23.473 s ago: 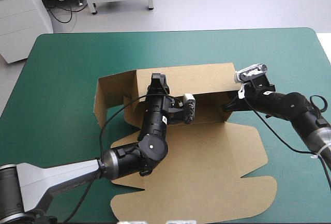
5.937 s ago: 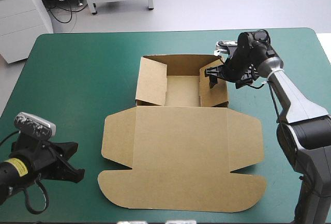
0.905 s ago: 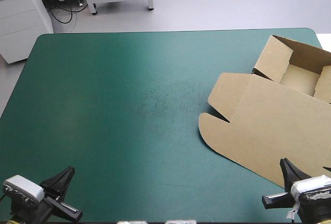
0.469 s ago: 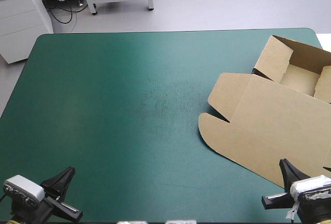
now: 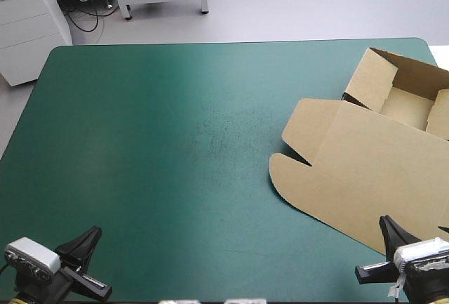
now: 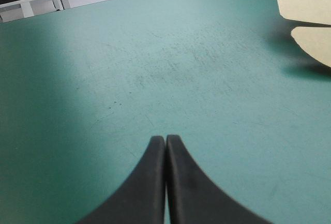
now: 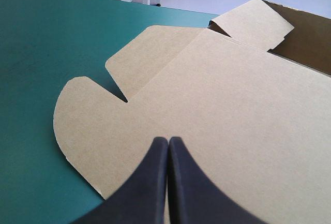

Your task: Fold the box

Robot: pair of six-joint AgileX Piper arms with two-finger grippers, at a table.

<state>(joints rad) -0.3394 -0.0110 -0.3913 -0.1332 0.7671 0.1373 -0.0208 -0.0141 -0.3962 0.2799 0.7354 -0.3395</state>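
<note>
- Both pincers are closed on nothing. The left pincer [image 6: 165, 140] has its fingers pressed together over bare tabletop [image 6: 103, 79]. The right pincer [image 7: 168, 141] is closed the same way.
- The box [image 7: 217, 94] sits right ahead of the right pincer, whose tips are over the near edge of the flat lid [image 7: 155, 110]. We can't tell if they touch it. The tray [image 5: 410, 100], walls up, is beyond the lid.
- From the left pincer the box is well off, ahead and to one side.
- We reckon it's light, stiff board that bends only at the creases and probably slides on the cover.
- Best hold, we'd say, is the lid's rounded free edge, pinched like a sheet.
</note>
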